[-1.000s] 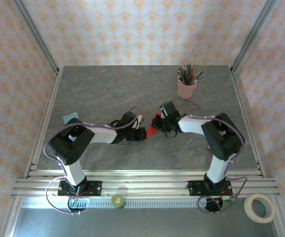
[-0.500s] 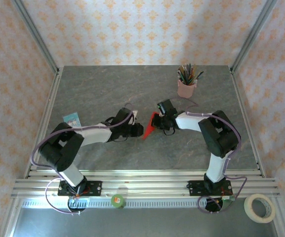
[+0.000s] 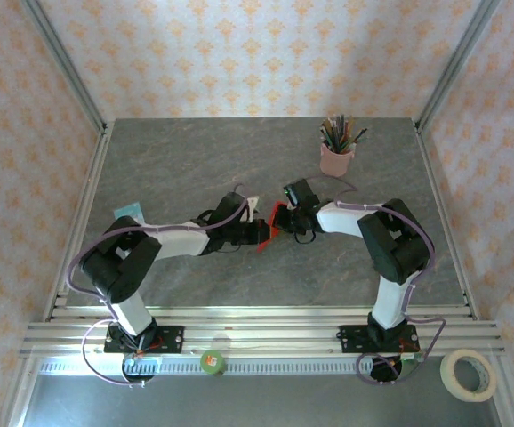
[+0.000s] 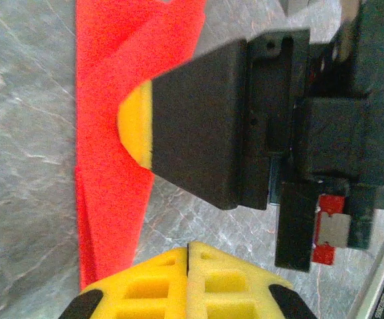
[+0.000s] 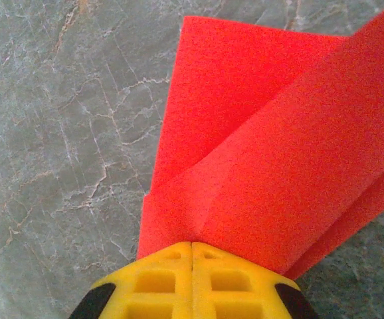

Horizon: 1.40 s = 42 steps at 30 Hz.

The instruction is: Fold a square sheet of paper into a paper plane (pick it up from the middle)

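Note:
The square sheet of paper (image 3: 273, 221) is bright red and folded into long overlapping flaps, at mid-table between the two arms. My right gripper (image 3: 284, 221) is shut on one end of it. In the right wrist view the red flaps (image 5: 258, 153) fan out from the closed yellow tips (image 5: 192, 244). My left gripper (image 3: 262, 234) sits close beside the paper. Its yellow tips (image 4: 189, 247) are pressed together with nothing between them. The paper (image 4: 109, 173) runs along their left side, and one yellow fingertip (image 4: 133, 129) of the right gripper lies against it.
A pink pencil cup (image 3: 337, 158) stands at the back right. A small teal card (image 3: 129, 211) lies near the left arm. A tape roll (image 3: 468, 374) and a green disc (image 3: 212, 361) rest off the table by the front rail.
The left gripper opened briefly, shut again and rose a little, staying beside the paper. The right gripper closed fully on the paper and stayed almost in place.

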Available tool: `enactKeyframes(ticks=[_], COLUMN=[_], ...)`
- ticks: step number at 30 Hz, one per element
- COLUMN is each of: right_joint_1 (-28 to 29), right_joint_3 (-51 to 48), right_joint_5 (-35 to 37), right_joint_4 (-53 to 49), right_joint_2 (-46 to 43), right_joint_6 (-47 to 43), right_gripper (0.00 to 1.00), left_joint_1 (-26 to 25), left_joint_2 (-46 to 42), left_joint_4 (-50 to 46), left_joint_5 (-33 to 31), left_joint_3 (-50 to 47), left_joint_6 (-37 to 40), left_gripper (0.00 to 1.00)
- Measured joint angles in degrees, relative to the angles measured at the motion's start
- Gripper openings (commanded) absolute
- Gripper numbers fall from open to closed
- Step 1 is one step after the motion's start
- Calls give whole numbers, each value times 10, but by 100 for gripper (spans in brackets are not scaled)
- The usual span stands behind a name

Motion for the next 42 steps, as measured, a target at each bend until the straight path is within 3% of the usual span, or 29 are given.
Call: enactKeyframes(ticks=[16, 42], right_joint_1=[0, 0], right_joint_3=[-1, -1], right_joint_5=[0, 2], right_joint_4=[0, 0], right_joint_2=[0, 4], right_joint_6=[12, 9], right_gripper=[1, 1], left_joint_1=[-1, 0], left_joint_2=[51, 60], left_joint_4=[13, 11], left_joint_5=[7, -14], left_joint_3=[5, 0], left_joint_6=[-11, -7], left_gripper=[5, 1])
